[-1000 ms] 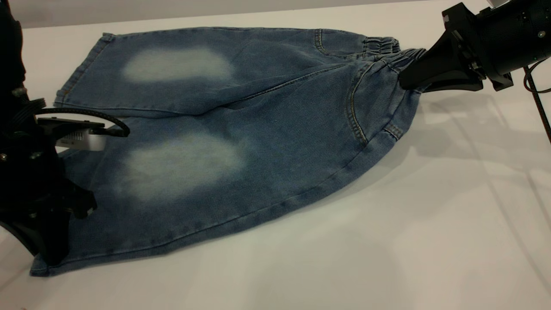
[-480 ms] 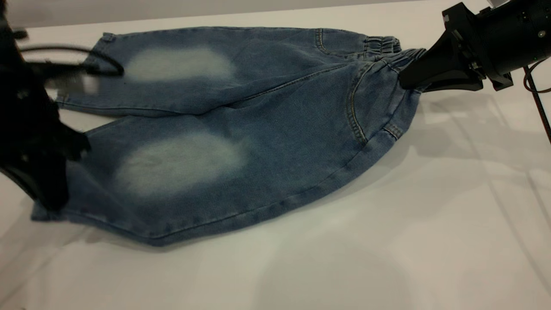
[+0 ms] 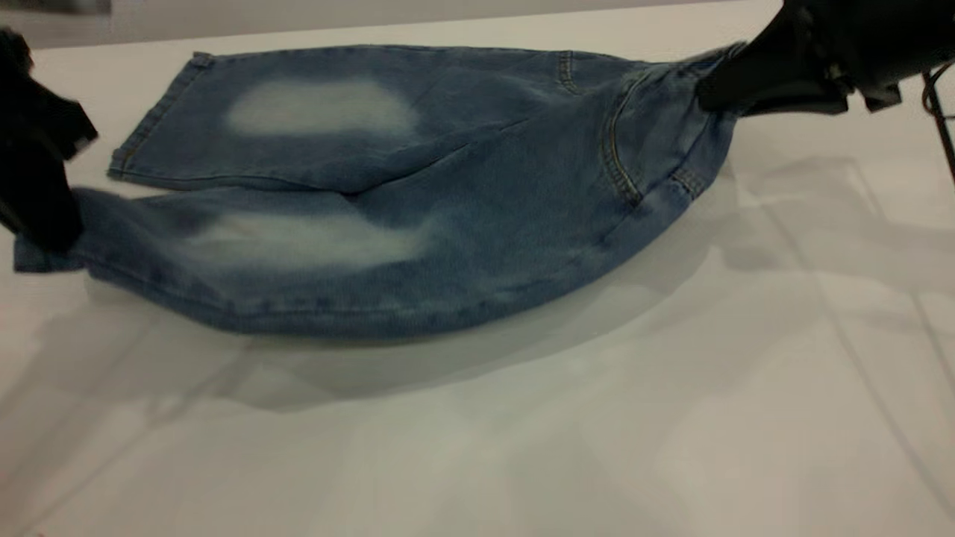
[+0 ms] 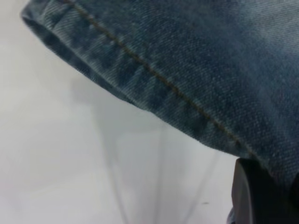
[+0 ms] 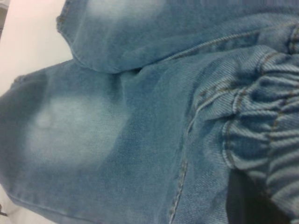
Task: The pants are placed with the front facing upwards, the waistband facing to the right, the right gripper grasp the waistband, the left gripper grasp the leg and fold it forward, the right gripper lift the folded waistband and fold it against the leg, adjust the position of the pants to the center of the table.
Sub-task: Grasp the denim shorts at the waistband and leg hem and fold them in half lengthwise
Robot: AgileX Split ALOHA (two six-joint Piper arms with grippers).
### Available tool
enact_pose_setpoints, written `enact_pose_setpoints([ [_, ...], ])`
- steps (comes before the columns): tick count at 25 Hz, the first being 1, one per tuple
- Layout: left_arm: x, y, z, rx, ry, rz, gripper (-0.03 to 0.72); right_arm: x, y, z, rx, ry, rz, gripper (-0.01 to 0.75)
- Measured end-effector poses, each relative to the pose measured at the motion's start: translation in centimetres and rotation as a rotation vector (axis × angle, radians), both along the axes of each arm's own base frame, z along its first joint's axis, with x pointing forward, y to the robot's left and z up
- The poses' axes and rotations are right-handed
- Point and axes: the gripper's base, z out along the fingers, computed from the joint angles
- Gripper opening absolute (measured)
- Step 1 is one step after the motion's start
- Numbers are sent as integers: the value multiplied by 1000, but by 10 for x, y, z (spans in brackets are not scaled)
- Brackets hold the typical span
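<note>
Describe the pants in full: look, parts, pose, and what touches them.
The pants are short, wide-legged blue denim with tan stitching, a curved pocket seam and a pale faded patch on each leg front. The far leg lies flat on the white table. The near leg is raised off the table, casting a shadow beneath. The left gripper holds its hem corner at the left; the right gripper pinches the gathered elastic waistband at the right, lifted too.
</note>
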Motion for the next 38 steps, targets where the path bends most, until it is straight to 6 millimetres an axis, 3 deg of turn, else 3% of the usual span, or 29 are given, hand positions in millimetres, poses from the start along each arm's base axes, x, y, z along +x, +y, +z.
enact_pose_setpoints([
  [16, -18, 3, 64, -38, -241, -22, 41, -16, -2, 30, -34, -41, -17, 38],
  [23, -29, 5, 83, -52, -295, -21, 41, -40, -1, 43, -37, -52, -30, 38],
  [31, -51, 6, 110, -94, -359, -13, 41, -70, -3, 45, -72, -35, -57, 38],
  [38, -63, 7, 122, -111, -376, -11, 40, -94, -3, 50, -68, -45, -66, 38],
])
